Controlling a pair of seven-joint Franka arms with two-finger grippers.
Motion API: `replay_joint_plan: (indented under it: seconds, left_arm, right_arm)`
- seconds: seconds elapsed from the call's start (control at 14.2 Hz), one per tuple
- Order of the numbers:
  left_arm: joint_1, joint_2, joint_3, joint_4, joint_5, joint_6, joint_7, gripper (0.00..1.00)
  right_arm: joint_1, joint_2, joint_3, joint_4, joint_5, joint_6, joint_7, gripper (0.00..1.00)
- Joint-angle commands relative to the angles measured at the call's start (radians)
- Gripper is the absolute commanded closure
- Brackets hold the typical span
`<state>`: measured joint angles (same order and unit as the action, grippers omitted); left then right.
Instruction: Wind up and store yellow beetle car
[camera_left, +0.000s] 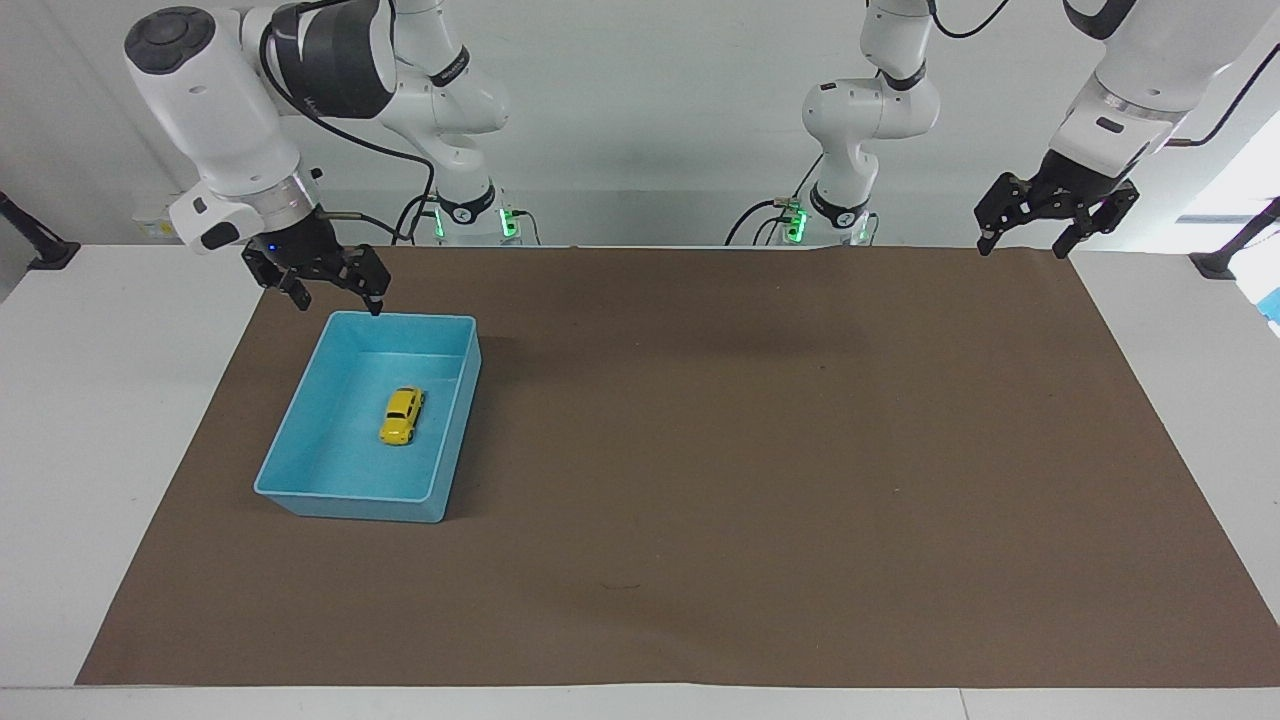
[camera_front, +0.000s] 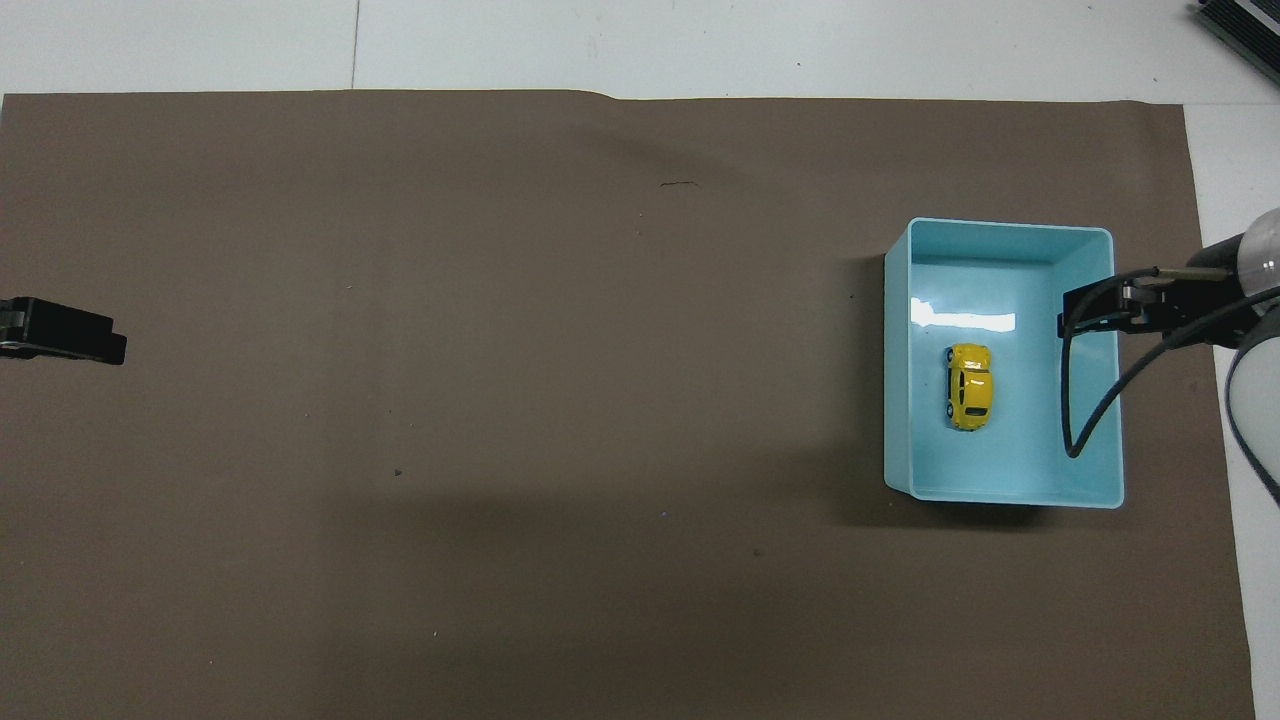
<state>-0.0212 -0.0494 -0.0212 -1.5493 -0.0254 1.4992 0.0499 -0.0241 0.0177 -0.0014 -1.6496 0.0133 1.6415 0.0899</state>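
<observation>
Overhead view: yellow beetle car (camera_front: 969, 386) lies lengthwise toward-and-away from robots (both tools gape, empty).

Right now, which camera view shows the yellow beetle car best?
The overhead view: the yellow beetle car is seen larger, straight down, roof and windows clear, inside the blue bin. The facing view shows it smaller and slantwise.

In the overhead view only the black tip of the left gripper (camera_front: 62, 332) shows, the rest cut off by the edge. The right gripper (camera_front: 1100, 308) there is partly cut off too, its white arm (camera_front: 1255, 400) leaving the frame beside the light-blue plastic bin (camera_front: 1000, 228).
</observation>
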Motion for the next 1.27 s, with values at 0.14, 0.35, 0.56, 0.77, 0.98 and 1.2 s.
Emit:
replay_joint_plan:
  seconds: [0.14,0.35,0.56,0.77,0.98,1.2]
  left_arm:
    - [0.001,-0.001,0.0,0.012,-0.005,-0.019,-0.007,0.0]
    - [0.003,-0.001,0.0,0.012,-0.005,-0.019,-0.007,0.0]
    - [0.001,-0.001,0.0,0.012,-0.005,-0.019,-0.007,0.0]
    - [0.001,-0.001,0.001,0.012,-0.005,-0.019,-0.007,0.0]
    - [0.001,-0.001,0.001,0.012,-0.005,-0.019,-0.007,0.0]
    - [0.001,-0.001,0.001,0.012,-0.005,-0.019,-0.008,0.0]
  right_arm:
    - [-0.008,0.024,0.011,0.117,-0.036,-0.1,0.01,0.0]
    - [-0.008,0.024,0.009,0.109,-0.039,-0.085,0.01,0.0]
    - [-0.005,0.024,0.011,0.109,-0.042,-0.086,0.01,0.0]
    - [-0.007,0.024,0.011,0.109,-0.042,-0.089,0.008,0.0]
    - [-0.007,0.022,0.011,0.108,-0.038,-0.089,0.008,0.0]
    - [-0.007,0.022,0.011,0.106,-0.036,-0.088,0.008,0.0]
